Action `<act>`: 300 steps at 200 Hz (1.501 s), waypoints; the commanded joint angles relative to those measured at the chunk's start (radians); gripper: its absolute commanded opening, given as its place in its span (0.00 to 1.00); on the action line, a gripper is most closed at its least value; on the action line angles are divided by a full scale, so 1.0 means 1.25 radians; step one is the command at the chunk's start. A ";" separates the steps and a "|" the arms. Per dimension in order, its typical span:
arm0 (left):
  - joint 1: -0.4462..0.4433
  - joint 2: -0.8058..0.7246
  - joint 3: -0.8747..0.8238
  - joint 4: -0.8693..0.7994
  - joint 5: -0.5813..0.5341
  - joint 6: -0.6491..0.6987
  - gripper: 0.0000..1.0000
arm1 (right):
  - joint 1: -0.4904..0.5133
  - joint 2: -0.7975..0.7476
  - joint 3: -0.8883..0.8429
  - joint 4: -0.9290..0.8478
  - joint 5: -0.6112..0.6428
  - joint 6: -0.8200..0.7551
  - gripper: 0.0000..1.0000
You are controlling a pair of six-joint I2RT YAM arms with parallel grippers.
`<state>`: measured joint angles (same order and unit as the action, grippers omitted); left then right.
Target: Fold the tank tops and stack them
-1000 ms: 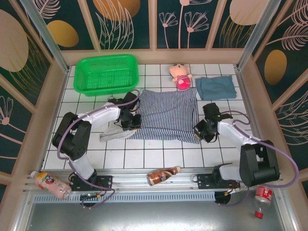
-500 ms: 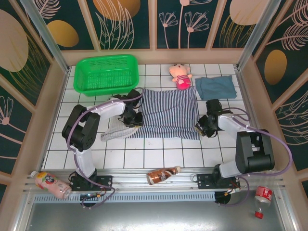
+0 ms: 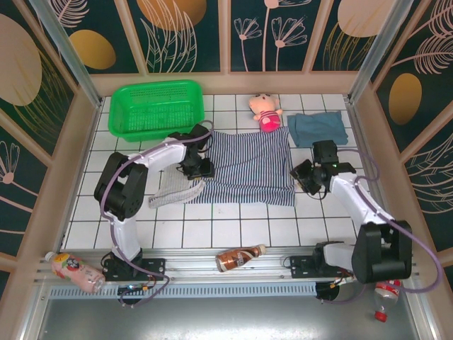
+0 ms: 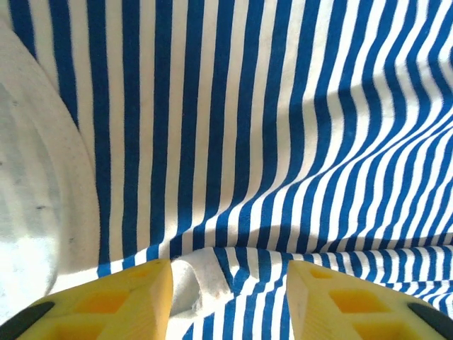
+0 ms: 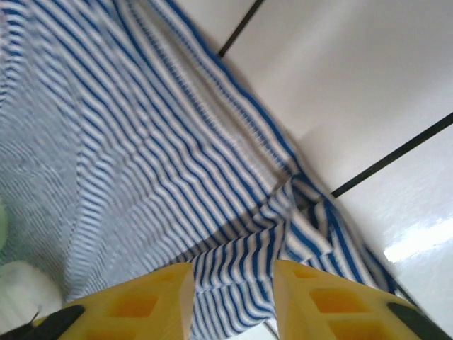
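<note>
Counter (image 3: 233, 230): white square tiles, dark grout, metal rail (image 3: 184, 263) along the near edge.
Room: dark wall panels (image 3: 184, 35) on three sides, printed with gold discs and pale plant outlines.
Striped tank top (image 3: 244, 168): spread flat mid-counter, left edge bunched into a rumpled roll.
Teal tank top (image 3: 317, 129): folded, far right, apart from the striped one.
Basket (image 3: 157, 108): green, far left.
Doll (image 3: 265, 112): pink, at the striped cloth's far edge.
Bottles: brown bottle (image 3: 241, 258) lying on the rail, pink bottle (image 3: 74, 271) near left, red-capped bottle (image 3: 386, 289) near right.
Left arm: elbow out left, forearm reaching inward, wrist low over the cloth's left part.
Left pincer (image 3: 197, 168): jaws parted, yellow fingers (image 4: 127, 297) above stripes, nothing gripped.
Right arm: stretched forward, wrist turned inward at the cloth's right edge.
Right pincer (image 3: 306, 178): jaws parted, yellow fingers (image 5: 134, 304) over the crumpled hem, nothing gripped.
</note>
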<state>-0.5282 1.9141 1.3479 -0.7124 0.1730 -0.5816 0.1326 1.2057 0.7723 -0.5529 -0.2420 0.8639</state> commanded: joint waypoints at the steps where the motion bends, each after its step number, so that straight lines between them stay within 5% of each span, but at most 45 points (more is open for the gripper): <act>1: 0.006 -0.073 -0.022 -0.056 0.006 -0.031 0.49 | 0.052 -0.018 -0.041 -0.018 -0.062 0.006 0.28; 36: 0.008 -0.211 -0.164 -0.103 -0.018 -0.063 0.54 | 0.122 0.067 -0.064 0.100 -0.090 0.019 0.20; 102: 0.093 -0.391 -0.397 -0.096 -0.088 -0.159 0.57 | 0.089 0.227 -0.039 0.238 -0.064 -0.039 0.18; 154: 0.158 -0.436 -0.427 -0.120 -0.220 -0.163 0.58 | 0.069 0.239 -0.046 0.238 -0.043 -0.074 0.18; 300: 0.192 -0.339 -0.409 -0.120 -0.374 -0.054 0.45 | 0.048 0.250 -0.067 0.242 -0.036 -0.111 0.19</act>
<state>-0.3027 1.4658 0.7837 -0.8371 -0.2325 -0.6952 0.2028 1.5066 0.7017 -0.2596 -0.3153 0.7597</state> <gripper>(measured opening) 0.458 0.186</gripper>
